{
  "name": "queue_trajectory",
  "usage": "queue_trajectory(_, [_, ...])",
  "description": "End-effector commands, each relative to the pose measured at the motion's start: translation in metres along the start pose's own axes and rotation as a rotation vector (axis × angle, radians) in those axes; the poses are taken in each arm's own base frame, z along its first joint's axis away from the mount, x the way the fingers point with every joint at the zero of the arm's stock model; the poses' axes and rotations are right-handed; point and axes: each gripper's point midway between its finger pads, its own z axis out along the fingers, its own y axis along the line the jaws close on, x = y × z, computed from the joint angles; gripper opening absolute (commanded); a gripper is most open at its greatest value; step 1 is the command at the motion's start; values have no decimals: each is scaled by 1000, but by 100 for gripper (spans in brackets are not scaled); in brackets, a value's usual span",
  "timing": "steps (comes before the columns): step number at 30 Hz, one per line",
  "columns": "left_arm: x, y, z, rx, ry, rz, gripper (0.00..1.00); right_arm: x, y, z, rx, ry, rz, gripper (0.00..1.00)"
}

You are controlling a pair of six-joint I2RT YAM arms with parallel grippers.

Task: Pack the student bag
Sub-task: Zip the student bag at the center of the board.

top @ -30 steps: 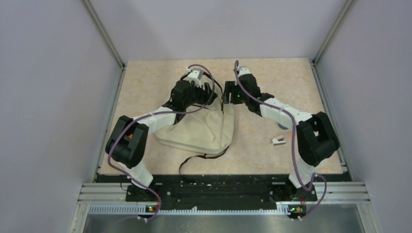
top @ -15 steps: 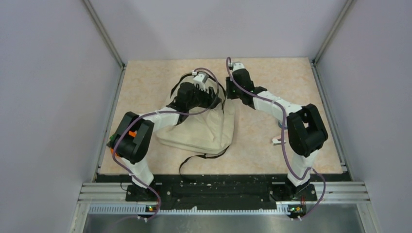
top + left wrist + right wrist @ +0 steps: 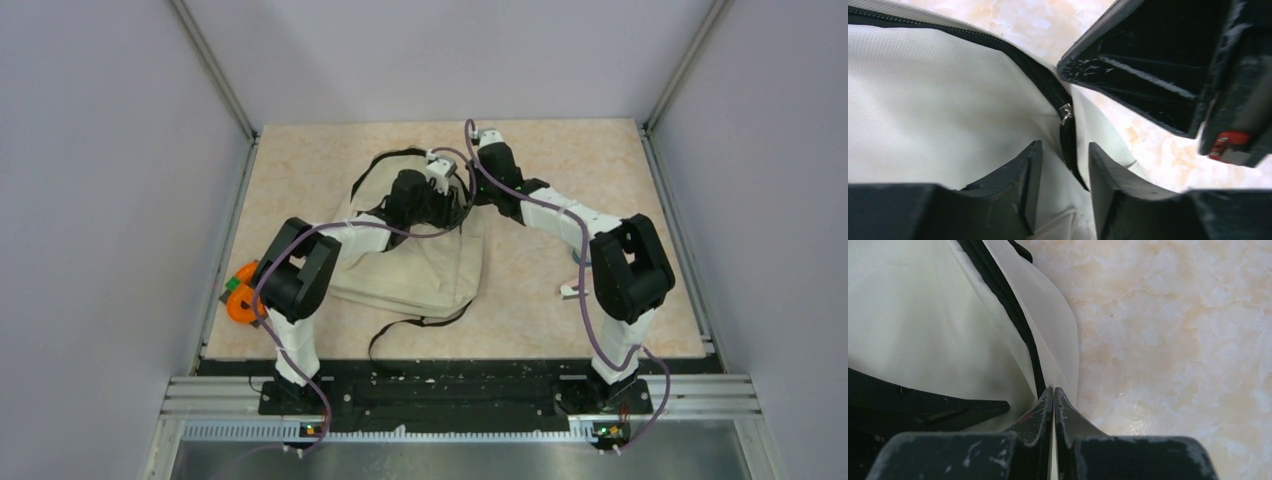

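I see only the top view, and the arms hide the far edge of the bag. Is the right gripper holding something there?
Observer: Yes. The right gripper is shut on the edge of the bag, where the zipper runs into its tips.
Operator: And the left gripper?
Observer: The left gripper is open, with one finger on each side of the zipper.
Operator: Where is the slider?
Observer: The slider lies just ahead of the left fingertips, not yet gripped.
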Motion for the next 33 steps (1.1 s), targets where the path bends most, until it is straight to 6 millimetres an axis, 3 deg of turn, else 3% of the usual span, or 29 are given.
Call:
queue_trajectory(1, [-8,10,4,-48,-15,15,40,-11,-2,-3,20,-26,-11,0])
queue_trajectory(7, [-6,16,2,-82,-38,2,40,-9,-1,-2,17,-23,-11,0])
queue_trajectory(16, [-2,-1,17,8,-22,8,40,-9,1,-2,1,-24,-10,0])
queue_trajectory(20, [-1,-2,22,15,-21,8,35,-6,6,0,-27,-17,0,0])
queue_trajectory(27, [-1,0,24,8,-23,6,17,-7,18,0,-87,-27,27,26])
queue_trajectory(33, [-1,-2,24,15,-24,-3,5,4,15,11,-69,0,21,32])
